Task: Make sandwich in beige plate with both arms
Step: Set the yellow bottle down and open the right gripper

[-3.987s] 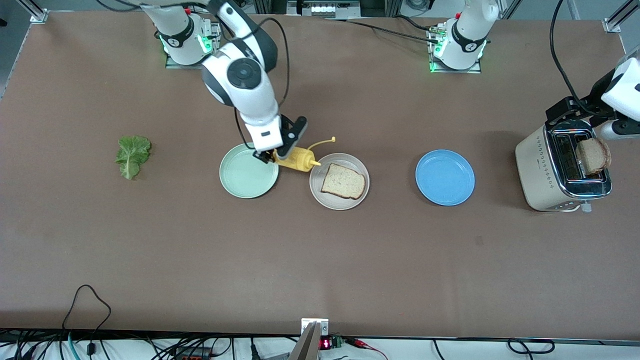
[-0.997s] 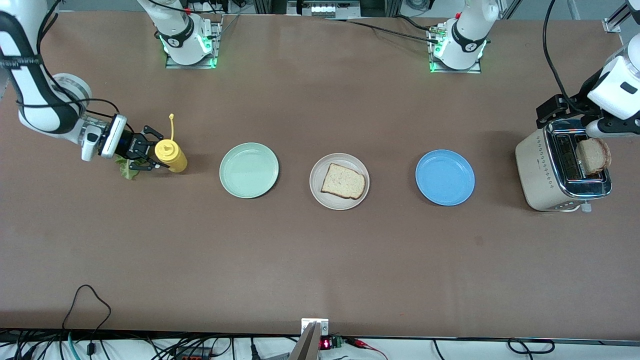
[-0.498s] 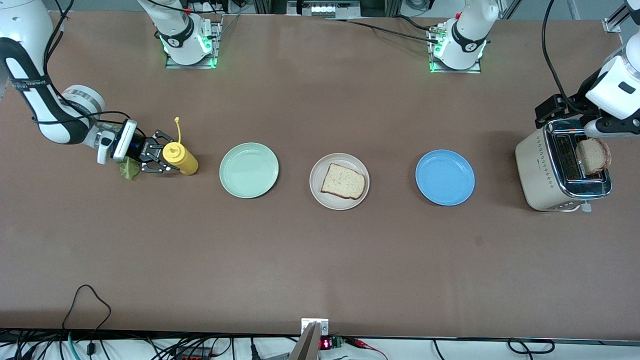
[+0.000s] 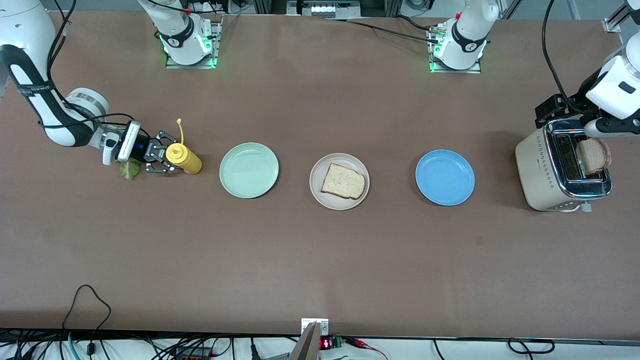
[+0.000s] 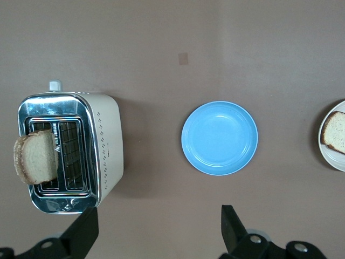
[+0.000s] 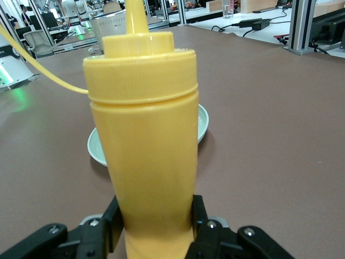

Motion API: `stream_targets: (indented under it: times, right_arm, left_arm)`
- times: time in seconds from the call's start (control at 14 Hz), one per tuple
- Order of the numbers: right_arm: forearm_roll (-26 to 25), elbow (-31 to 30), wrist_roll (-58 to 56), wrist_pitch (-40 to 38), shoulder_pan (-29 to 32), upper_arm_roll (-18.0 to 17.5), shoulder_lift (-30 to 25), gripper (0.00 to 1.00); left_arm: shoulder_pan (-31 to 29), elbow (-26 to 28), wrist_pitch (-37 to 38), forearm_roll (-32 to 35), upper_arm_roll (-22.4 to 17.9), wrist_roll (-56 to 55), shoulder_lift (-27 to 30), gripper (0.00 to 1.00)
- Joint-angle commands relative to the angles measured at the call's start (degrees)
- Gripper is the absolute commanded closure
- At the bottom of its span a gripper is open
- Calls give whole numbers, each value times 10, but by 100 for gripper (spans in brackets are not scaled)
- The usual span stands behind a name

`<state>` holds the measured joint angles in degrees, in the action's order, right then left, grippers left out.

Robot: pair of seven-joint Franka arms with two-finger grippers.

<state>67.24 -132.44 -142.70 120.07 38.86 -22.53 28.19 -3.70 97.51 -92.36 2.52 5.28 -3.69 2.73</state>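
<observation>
The beige plate (image 4: 320,197) lies mid-table with one bread slice (image 4: 343,181) on it. A second slice (image 4: 593,156) sticks out of the toaster (image 4: 542,170). The lettuce leaf (image 4: 128,171) lies at the right arm's end of the table, mostly hidden under the right wrist. My right gripper (image 4: 170,156) is shut on an upright yellow squeeze bottle (image 4: 184,158), its fingers (image 6: 198,216) pressed to both sides of the bottle (image 6: 143,140). My left gripper (image 5: 159,216) hangs open by the toaster (image 5: 105,145) with nothing between its fingers.
A mint-green plate (image 4: 249,170) lies between the bottle and the beige plate. A blue plate (image 4: 445,177) lies between the beige plate and the toaster. Both arm bases stand along the table's edge farthest from the front camera.
Over the last second the right gripper has carried the yellow bottle a little toward the mint-green plate, covering more of the lettuce. The left arm has stayed put.
</observation>
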Motion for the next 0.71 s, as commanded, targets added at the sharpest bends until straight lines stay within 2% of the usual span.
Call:
stream_targets:
  times: [0.0,0.07,0.14,0.64]
  right_arm:
    - [15,9,-7,-14,13,-9,6,30]
    - [15,9,-7,-15,14,-9,6,13]
    - [15,9,-7,-15,14,-9,6,0]
    - [10,9,-6,-16,29,-8,-5,0]
  left_arm:
    - [-1,-6,8,-3,1,4,5,0]
    - [-1,-6,8,-3,1,4,5,0]
    - [-1,-6,8,-3,1,4,5,0]
    - [-4,-6,8,-5,0,4,5,0]
